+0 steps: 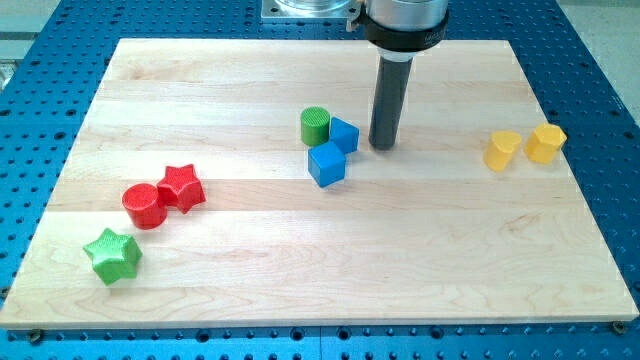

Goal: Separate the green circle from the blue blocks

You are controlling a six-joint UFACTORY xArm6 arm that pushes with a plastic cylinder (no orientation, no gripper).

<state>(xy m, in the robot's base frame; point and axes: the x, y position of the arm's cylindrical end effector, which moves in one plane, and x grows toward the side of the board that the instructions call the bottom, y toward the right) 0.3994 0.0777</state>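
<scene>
The green circle (pixel 315 126) stands a little above the middle of the wooden tabletop (pixel 300 280), and everything else is best placed from it. It touches, or all but touches, a small blue block (pixel 344 134) just to its right in the view; a larger blue cube (pixel 327 163) sits just below and slightly right of the circle, pressed against the small blue one, so the three make a tight cluster. My tip (pixel 383 145) rests on the tabletop to the right of the circle, with the small blue block lying between them; the tip is just beside that block, and I cannot tell whether it touches it. There is no pincer on this rod, so nothing is spread, pressed together or pinching; it can only shove. The relation that matters: the circle lies to the view's left of my tip, screened by the blue blocks. A straight push leftward from here would likely drive the blue block into the circle and carry them along together, so I judge the tip needs to reach the circle's own side, perhaps from above, and push it up or left, away from the blues. Far to the lower left of the circle sit a red cylinder (pixel 143 206) touching a red star (pixel 182 187), with a green star (pixel 112 256) below them; well to its right are two yellow blocks (pixel 503 150) (pixel 546 143) side by side.
</scene>
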